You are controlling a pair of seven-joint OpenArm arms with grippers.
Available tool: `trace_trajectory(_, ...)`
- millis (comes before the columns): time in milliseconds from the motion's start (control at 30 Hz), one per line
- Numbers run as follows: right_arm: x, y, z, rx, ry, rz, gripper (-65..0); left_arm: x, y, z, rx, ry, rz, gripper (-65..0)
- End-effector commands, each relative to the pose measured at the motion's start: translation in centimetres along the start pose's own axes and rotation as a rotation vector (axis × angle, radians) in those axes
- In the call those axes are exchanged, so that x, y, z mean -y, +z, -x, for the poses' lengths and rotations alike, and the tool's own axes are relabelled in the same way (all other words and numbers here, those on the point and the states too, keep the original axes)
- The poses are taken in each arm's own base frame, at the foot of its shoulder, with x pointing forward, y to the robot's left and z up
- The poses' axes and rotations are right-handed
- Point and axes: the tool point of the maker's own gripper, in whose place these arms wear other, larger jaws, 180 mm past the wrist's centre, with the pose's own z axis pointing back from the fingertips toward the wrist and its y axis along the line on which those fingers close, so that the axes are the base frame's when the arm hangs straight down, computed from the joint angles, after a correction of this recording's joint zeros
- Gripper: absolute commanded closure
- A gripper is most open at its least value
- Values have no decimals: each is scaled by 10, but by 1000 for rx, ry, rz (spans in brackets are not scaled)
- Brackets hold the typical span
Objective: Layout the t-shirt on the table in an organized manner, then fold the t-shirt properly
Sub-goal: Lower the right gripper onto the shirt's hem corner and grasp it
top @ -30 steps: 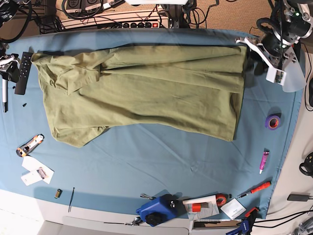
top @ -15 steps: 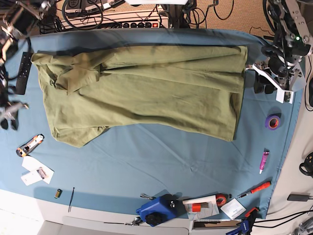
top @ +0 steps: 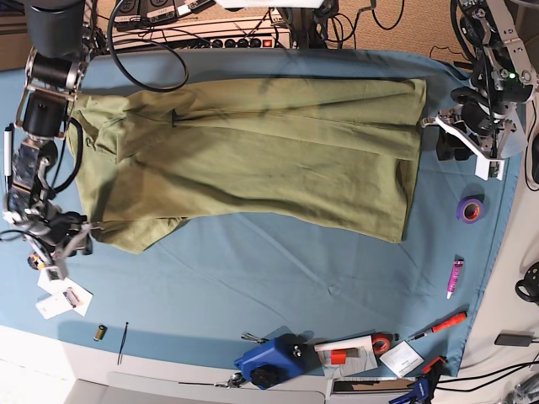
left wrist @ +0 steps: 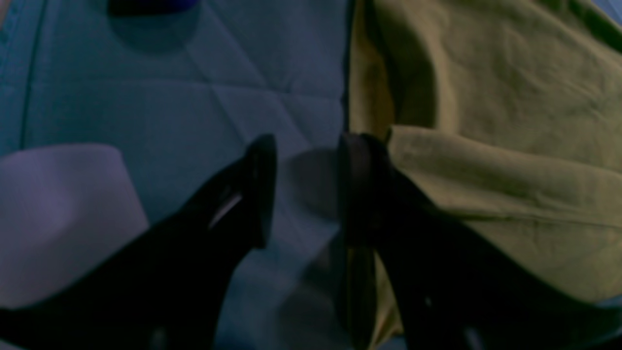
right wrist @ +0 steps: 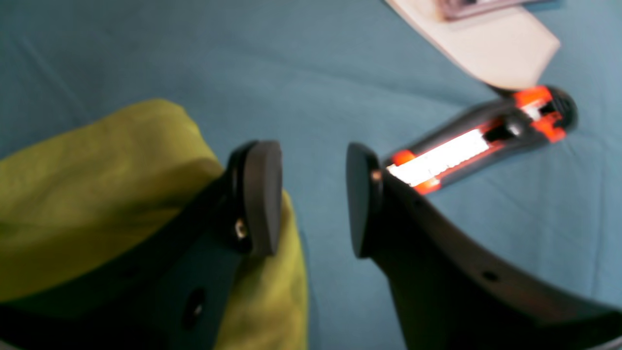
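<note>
Spread lengthwise across the wide light-blue cloth-draped table (top: 253, 278): large plain olive-green cotton t-shirt (top: 253, 151), rumpled and partly doubled over, reaching from the 9 o'clock side of the base view to the 3 o'clock side, upper half of the cloth. Left pincer (left wrist: 303, 189), black pads standing apart with bare blue cloth between them, poised at the garment's 3 o'clock edge; one pad (left wrist: 357, 184) right against a folded green hem, nothing clamped. Right pincer (right wrist: 313, 199), likewise parted and empty, low over the table at the shirt's 8 o'clock corner; one pad (right wrist: 262, 194) just beside a rounded green fold. Just beyond that pincer, toward 2 o'clock in its wrist view: black-and-orange utility knife (right wrist: 486, 141) with a white paper card (right wrist: 486, 43) past it. Seen elsewhere around the table's rim in the base view: purple tape roll (top: 470, 209) at 3 o'clock, red-handled screwdriver (top: 446, 324) at 5 o'clock, blue tool (top: 274, 358) at 6 o'clock.
</note>
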Motion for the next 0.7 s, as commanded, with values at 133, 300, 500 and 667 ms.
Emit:
trace_trajectory(133, 5, -2, -2, -47, 59, 24, -225, 0, 3, -12, 43, -13, 3, -217)
trace_trajectory(300, 2, -3, 8, -90, 67, 20, -67, 0, 3, -12, 43, -13, 3, -217)
trace_trajectory(500, 8, 9, 21, -217, 14, 70, 0, 0, 3, -12, 43, -13, 2, -217)
trace_trajectory(667, -9, 24, 1, -143, 99, 72, 0, 0, 3, -15, 59, -12, 3, -217)
